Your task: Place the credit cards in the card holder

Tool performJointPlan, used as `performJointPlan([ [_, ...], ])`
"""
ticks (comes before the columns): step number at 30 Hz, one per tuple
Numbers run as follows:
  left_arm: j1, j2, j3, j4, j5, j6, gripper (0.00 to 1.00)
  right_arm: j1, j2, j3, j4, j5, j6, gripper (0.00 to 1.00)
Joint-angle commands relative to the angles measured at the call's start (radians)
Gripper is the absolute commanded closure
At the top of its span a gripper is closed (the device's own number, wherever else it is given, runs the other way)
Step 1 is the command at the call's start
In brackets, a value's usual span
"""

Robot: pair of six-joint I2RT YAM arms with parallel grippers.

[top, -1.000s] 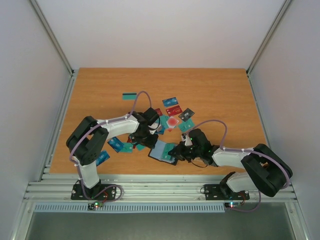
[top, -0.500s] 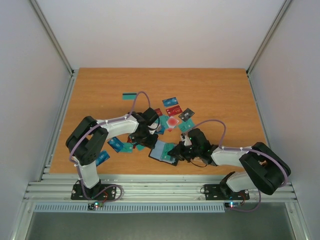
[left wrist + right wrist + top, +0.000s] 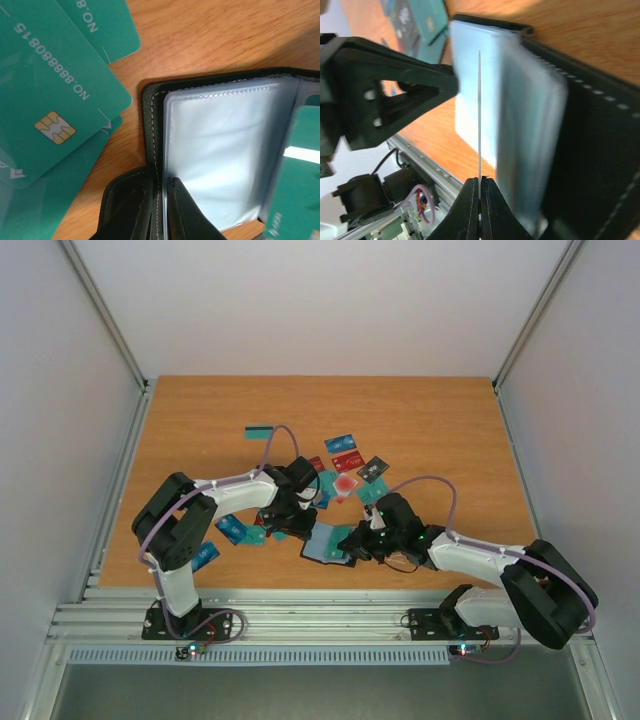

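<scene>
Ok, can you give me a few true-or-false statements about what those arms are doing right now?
1. The holder lies open. True.
2. The left fingers pinch the holder's edge. True.
3. The right fingers are empty. False: they grip a card, seen edge-on.
4. Every card is already in the holder. False: teal cards lie loose on the table.

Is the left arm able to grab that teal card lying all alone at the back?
Probably not yet: the left gripper is pinching the edge of the card holder, so it's busy. Otherwise nothing blocks the way to the teal card.
</scene>
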Motion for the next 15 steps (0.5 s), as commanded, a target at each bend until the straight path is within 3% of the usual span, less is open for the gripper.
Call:
performJointPlan([
  [1, -0.008, -0.001, -0.019, -0.003, 0.022, -0.03, 0.9, 0.008, 0.063, 0.009, -0.011, 0.003, -0.018, 0.99],
  [15, -0.008, -0.011, -0.032, -0.008, 0.027, -0.027, 0.9, 0.009, 0.096, 0.008, -0.062, 0.025, -0.083, 0.99],
])
